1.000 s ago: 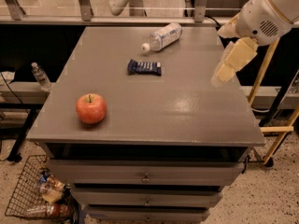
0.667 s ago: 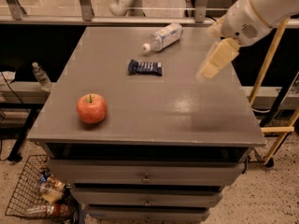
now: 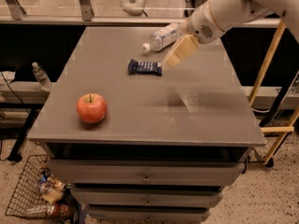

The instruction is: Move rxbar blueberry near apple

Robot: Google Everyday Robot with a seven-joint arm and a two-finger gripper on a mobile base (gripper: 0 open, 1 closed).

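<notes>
The gripper hangs just beside the right end of the rxbar blueberry, tilted down toward it on an arm that comes in from the upper right. Its tan tip reads as one block, but it is spread fully open. The bar lies flat on the table, just left of and below the tip. The apple sits well apart from the gripper, further left and nearer the front edge, while the water bottle lies close behind the tip. To do the reach well, the tip should settle over the middle of the bar, straddle its narrow width, and stay clear of the bottle. A flat wrapper gives little to pinch, so a low, square approach seems wise. The gripper's height above the tabletop is hard to judge, though a shadow below it suggests it is probably raised. The arm is cut off by the frame's edge, and the wrapper's lettering is unreadable.
</notes>
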